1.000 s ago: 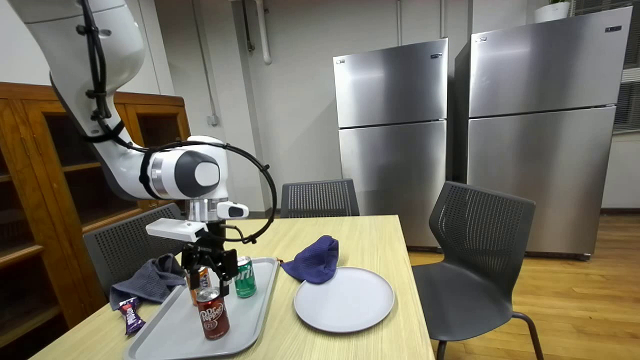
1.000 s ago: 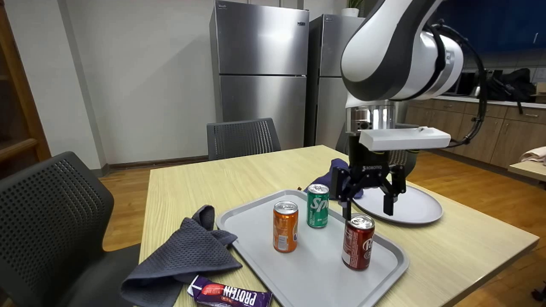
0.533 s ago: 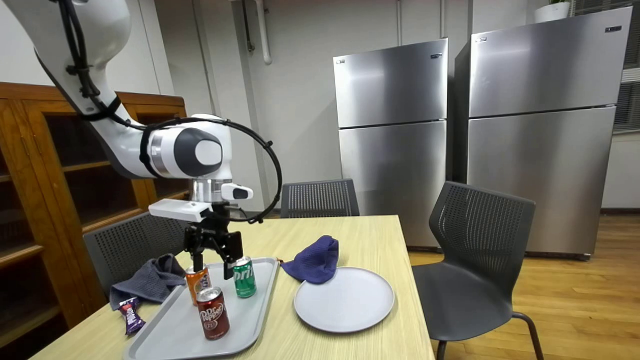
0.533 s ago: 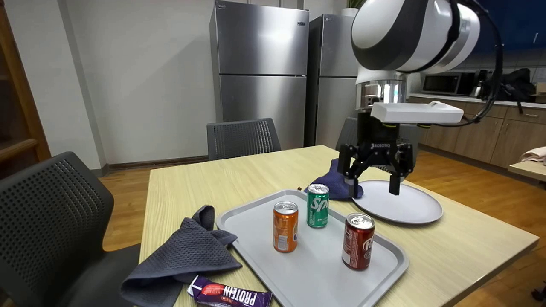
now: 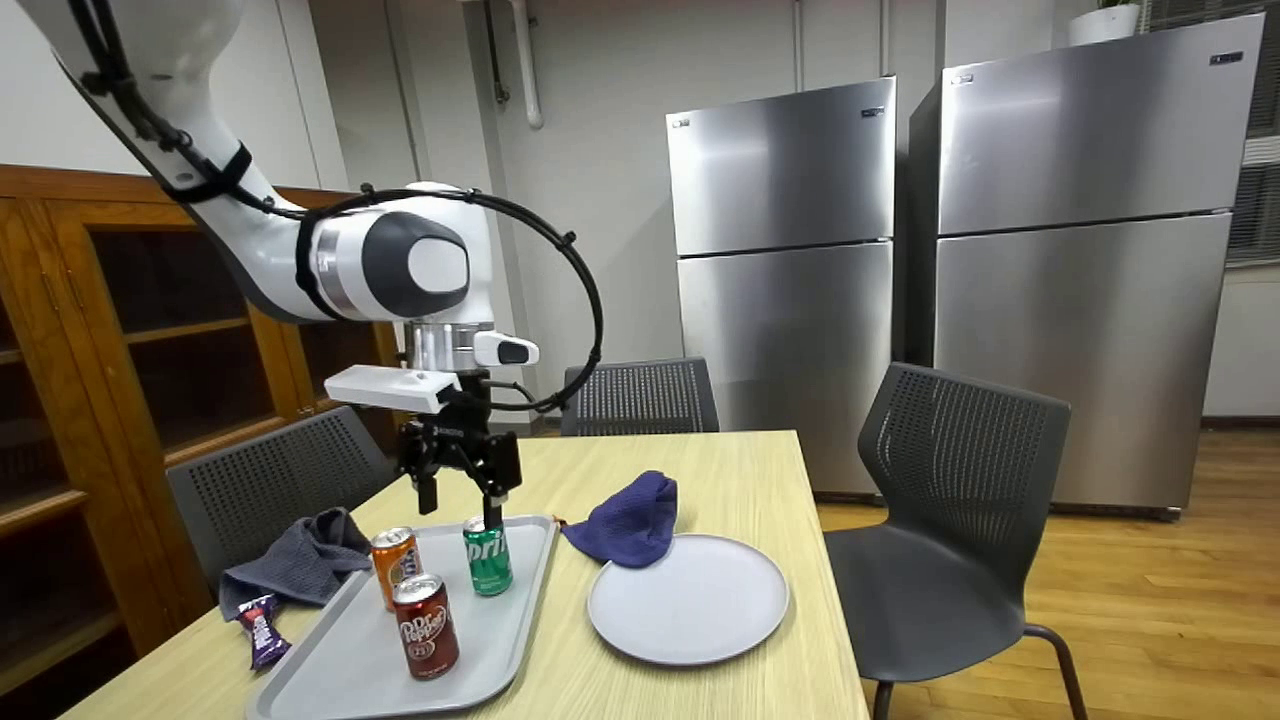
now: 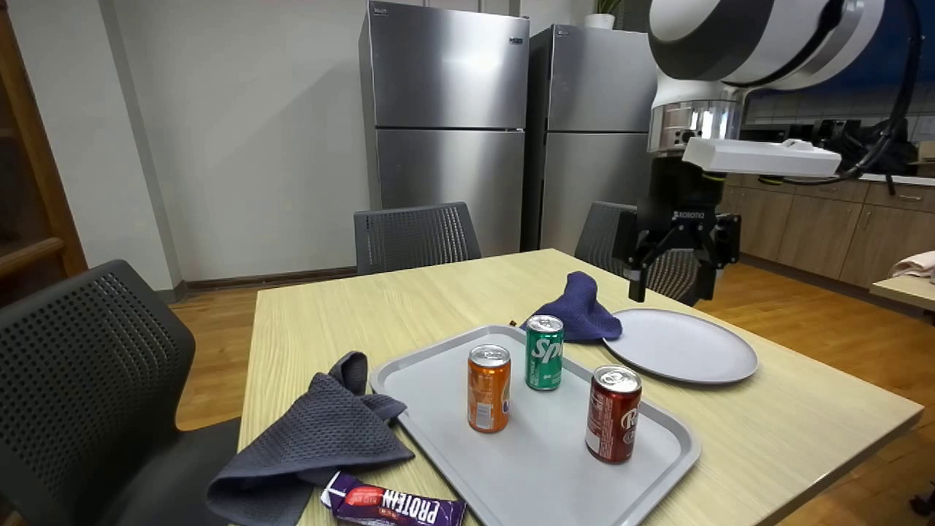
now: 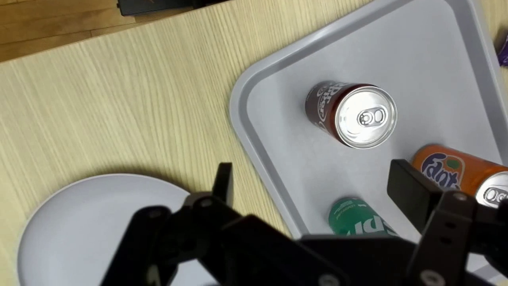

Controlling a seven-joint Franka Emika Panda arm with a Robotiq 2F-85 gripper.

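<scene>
Hand (image 6: 671,291) has risen; red can (image 6: 613,415) stands lower, well apart.

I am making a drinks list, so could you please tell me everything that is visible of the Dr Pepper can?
The Dr Pepper can is a metallic-looking, dark red cylinder with white lettering and a shiny silver top, whose pull tab seems flat. It stands upright on the gray tray, near a rounded corner. Only the tray touches it; the gripper hangs apart from it.

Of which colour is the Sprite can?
The Sprite can is mainly green, seen best in an exterior view.
</scene>
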